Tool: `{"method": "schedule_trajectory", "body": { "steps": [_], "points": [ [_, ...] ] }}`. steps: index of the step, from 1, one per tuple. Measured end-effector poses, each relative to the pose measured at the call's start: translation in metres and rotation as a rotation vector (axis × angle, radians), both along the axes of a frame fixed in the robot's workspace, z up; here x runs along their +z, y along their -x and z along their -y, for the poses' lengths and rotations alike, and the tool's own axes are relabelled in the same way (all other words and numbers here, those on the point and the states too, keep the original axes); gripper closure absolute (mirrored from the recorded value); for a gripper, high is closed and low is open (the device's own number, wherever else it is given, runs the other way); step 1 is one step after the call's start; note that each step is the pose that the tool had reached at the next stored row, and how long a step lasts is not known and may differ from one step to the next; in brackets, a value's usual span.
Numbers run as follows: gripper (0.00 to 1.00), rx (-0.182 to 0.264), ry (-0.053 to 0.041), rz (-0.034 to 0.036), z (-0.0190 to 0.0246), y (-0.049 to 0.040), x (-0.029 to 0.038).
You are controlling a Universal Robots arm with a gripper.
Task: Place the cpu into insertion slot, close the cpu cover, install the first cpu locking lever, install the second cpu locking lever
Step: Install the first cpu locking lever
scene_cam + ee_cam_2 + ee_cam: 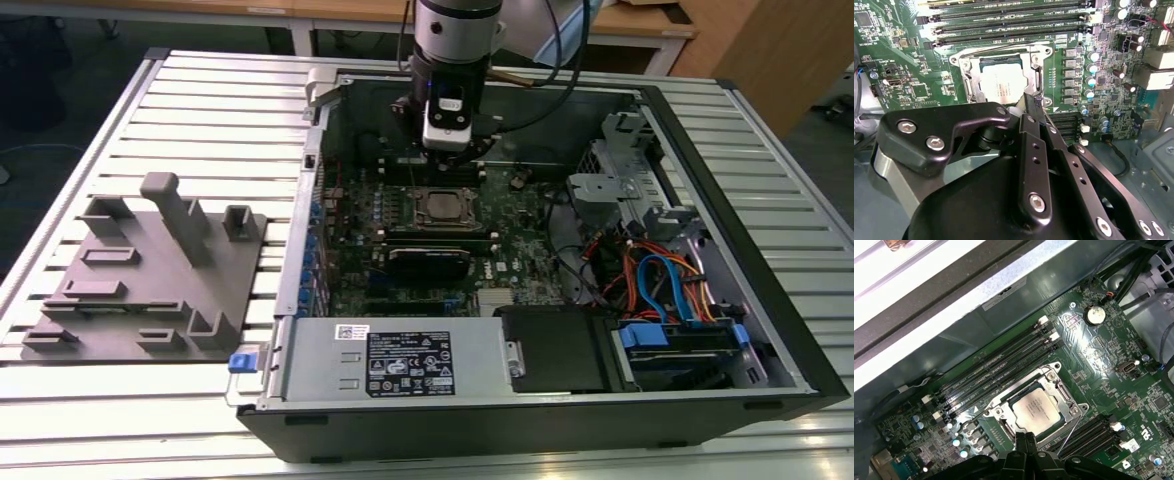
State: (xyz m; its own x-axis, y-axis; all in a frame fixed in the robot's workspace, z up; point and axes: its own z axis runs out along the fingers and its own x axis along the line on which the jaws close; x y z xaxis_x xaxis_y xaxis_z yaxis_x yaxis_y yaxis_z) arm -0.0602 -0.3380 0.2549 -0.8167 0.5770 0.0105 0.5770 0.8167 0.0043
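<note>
Open black PC case (763, 262) on slatted metal desk (200, 90). Black tool (1025, 437) hangs inside, fingers together, gripping nothing. Dull silver square cpu (1035, 410) sits in dark insertion slot (995, 412) under silvery frame cpu cover (1054, 382), just ahead of the tips

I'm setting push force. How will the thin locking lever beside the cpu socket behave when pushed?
The locking lever is a thin bare metal rod, so it will probably flex and spring back rather than move stiffly. Its smooth surface looks slippery, so the shut tool may slide off. It seems light for its length.
</note>
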Motion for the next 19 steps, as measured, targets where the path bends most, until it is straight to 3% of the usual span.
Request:
{"method": "schedule_trajectory", "body": {
  "steps": [7,16,19],
  "points": [
    [0.9,0.021,0.0,0.0,0.0,0.0003,0.0],
    [0.9,0.173,0.0,0.0,0.0,0.0005,-0.0004],
    [0.9,0.19,0.0,0.0,0.0,0.0005,-0.0004]
  ]
}}
